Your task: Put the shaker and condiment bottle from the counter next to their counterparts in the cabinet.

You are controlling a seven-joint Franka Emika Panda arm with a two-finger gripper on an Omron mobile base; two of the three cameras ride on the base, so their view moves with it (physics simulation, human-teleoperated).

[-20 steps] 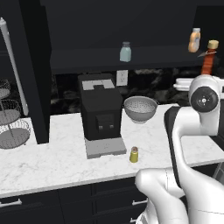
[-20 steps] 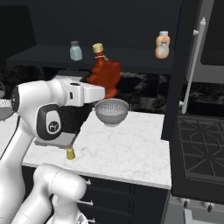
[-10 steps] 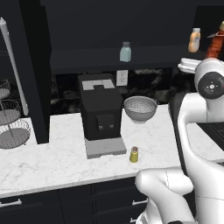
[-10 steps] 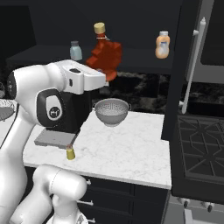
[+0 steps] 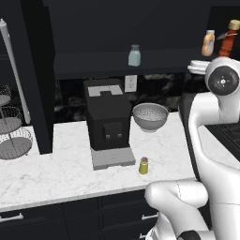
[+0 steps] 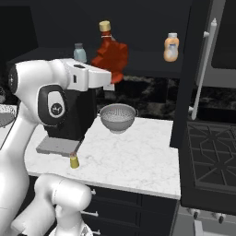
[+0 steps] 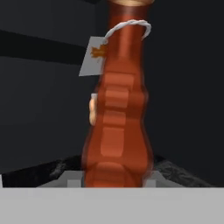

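The dark red condiment bottle (image 6: 110, 54) hangs in the air, tilted, at the height of the cabinet shelf (image 6: 41, 54), with my gripper (image 6: 112, 79) shut on its lower body. In the hand view the condiment bottle (image 7: 116, 127) stands between the fingertips (image 7: 66, 179), its pale label (image 7: 93, 57) at the neck. The orange squeeze bottle (image 6: 171, 47) stands on the shelf to the right, the pale glass shaker (image 6: 79, 52) to the left. In the left base view the condiment bottle (image 5: 229, 37) is just right of the orange bottle (image 5: 208, 43). The yellow shaker (image 5: 143, 166) stands on the counter.
A black coffee machine (image 5: 108, 122) and a metal colander (image 5: 150, 116) stand at the back of the white marble counter (image 5: 56, 173). Wire baskets (image 5: 11, 136) stand at the far left. A stove (image 6: 207, 152) lies right of the counter, beyond a tall dark panel (image 6: 186, 73).
The arm has lifted the red bottle from just above the colander up to shelf height. The rise went on throughout; in the last half second it still rose clearly. The yellow shaker stayed put.
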